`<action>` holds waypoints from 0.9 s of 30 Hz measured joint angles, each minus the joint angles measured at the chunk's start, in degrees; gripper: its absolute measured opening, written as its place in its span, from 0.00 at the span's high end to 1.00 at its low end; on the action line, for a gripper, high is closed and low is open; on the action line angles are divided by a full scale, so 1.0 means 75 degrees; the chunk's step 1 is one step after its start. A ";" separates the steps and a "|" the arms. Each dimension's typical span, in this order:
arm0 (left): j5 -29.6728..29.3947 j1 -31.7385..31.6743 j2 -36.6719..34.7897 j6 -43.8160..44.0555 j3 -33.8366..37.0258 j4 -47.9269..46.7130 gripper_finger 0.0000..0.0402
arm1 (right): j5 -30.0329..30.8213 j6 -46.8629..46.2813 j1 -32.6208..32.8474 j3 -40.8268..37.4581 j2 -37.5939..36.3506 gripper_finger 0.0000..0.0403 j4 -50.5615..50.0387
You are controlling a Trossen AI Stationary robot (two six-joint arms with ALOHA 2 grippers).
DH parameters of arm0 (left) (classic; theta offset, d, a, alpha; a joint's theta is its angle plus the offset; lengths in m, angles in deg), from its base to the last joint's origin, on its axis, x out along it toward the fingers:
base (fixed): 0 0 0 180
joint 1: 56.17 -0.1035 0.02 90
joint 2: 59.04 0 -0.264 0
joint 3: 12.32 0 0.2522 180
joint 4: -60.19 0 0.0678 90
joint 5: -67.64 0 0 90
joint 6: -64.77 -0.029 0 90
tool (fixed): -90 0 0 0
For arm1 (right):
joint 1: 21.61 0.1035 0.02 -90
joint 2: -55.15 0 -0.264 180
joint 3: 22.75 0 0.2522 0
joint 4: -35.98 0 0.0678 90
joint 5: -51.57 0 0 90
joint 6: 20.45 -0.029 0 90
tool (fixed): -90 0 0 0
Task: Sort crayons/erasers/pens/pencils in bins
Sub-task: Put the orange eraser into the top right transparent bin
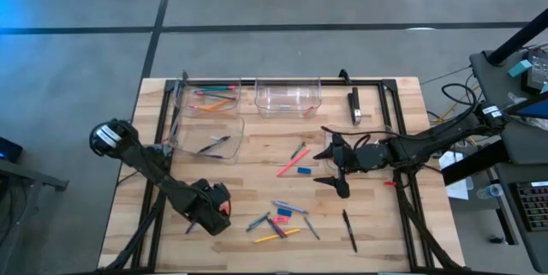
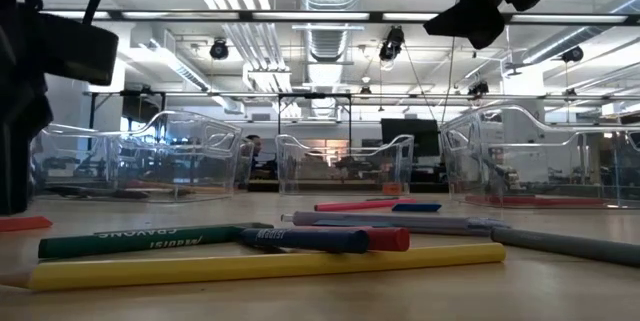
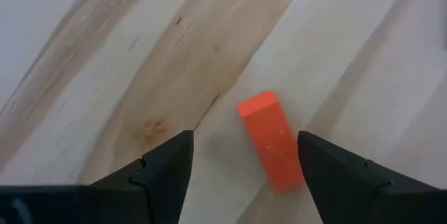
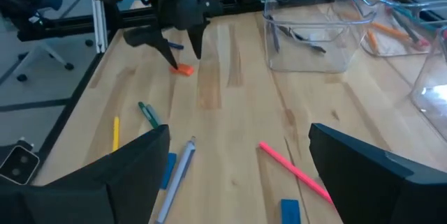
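A: Where's the left gripper (image 3: 241, 165)?
B: Fingers spread wide, straddling the orange eraser (image 3: 270, 139) flat on the table (image 3: 105, 56).
A: The right gripper (image 1: 336, 170)?
B: Wide too, mid-table, holding nothing

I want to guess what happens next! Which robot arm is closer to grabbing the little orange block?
Probably the left. The left gripper hangs open right over the small orange rectangular eraser, which lies between its fingers. The right gripper is open too, but far across the table.
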 joint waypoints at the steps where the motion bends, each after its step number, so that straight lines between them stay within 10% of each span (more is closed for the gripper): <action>1: 0.0005 0.0000 0.0059 0.0022 0.0000 -0.0003 0.40 | -0.0001 0.0009 0.0000 0.0000 0.0000 0.18 0.0009; 16: 0.0128 -0.0003 0.1109 0.0199 -0.0309 0.0287 0.44 | 0.0047 0.0071 0.0000 0.0000 0.0000 0.18 -0.0189; 27: 0.0251 -0.0050 0.1030 0.0208 -0.0946 -0.0487 0.96 | 0.0018 -0.0117 0.0000 0.0000 0.0000 0.18 -0.0623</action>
